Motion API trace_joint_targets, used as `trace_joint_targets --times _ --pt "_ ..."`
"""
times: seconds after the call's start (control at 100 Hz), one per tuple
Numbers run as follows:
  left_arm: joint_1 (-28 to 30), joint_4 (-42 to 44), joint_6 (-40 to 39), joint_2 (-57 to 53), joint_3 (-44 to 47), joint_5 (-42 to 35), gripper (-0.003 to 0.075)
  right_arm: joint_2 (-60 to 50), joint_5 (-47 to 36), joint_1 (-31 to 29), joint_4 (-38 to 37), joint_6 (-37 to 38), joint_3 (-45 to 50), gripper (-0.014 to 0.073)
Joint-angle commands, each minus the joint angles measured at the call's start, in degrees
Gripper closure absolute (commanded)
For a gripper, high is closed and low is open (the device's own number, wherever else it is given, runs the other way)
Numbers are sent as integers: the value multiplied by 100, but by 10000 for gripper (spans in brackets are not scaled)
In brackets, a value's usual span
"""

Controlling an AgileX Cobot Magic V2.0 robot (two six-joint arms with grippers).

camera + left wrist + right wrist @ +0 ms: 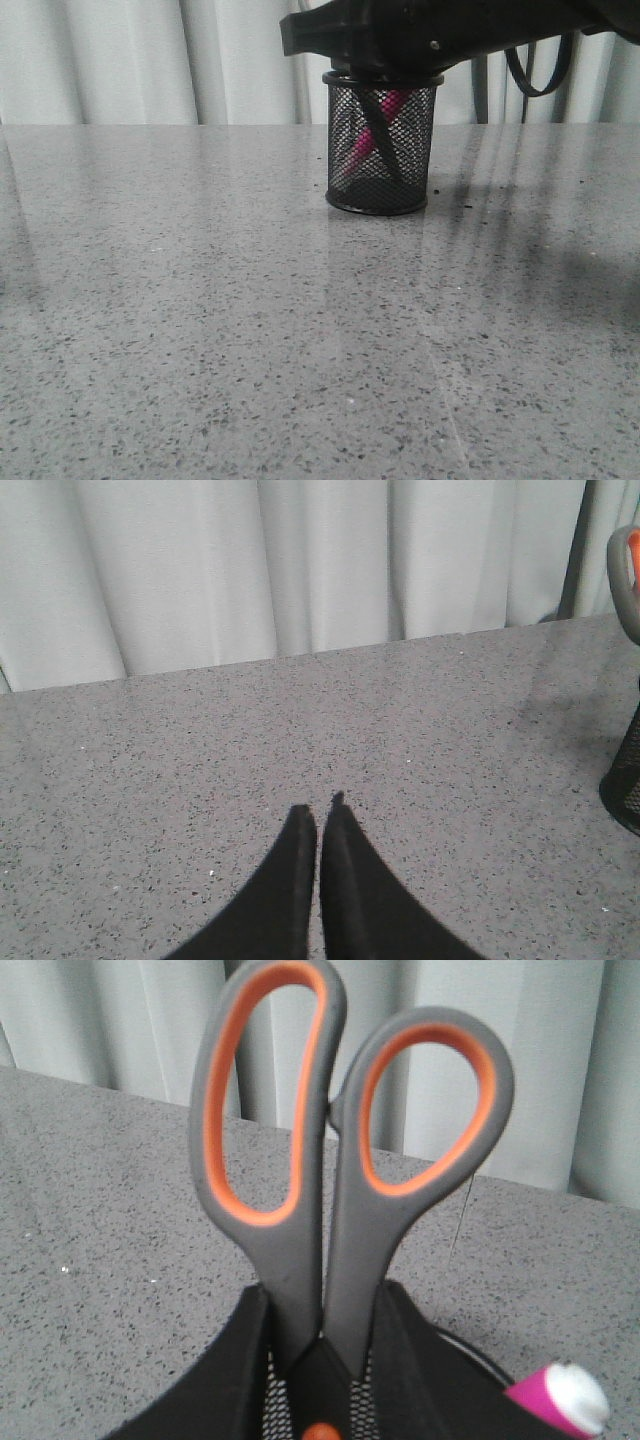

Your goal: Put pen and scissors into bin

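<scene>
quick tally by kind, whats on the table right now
pen: 1, pink, in the bin
scissors: 1, blades down in the bin
bin: 1, black mesh
total: 3

- Front view: low, looking forward across the table [250,330] to the bin [380,140].
- Left wrist: looks across tabletop, bin at its edge.
- Right wrist: close above the bin.
</scene>
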Motion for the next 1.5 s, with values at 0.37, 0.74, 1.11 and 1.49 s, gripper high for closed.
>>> trace_joint_targets --times 0.37,0.74,1.11,1.49 --pt "32 -177 -44 -60 -154 -55 739 -380 -192 -12 -159 5 -122 317" --pt "32 -177 -44 -60 -154 -55 739 -1340 -176 -230 -159 -201 -122 393" --pt "32 -107 13 -71 -144 -101 739 -2907 835 -615 -147 -1316 -65 668" --pt "32 -171 203 -932 636 -302 739 -5148 1300 -1532 -157 -1381 1968 670"
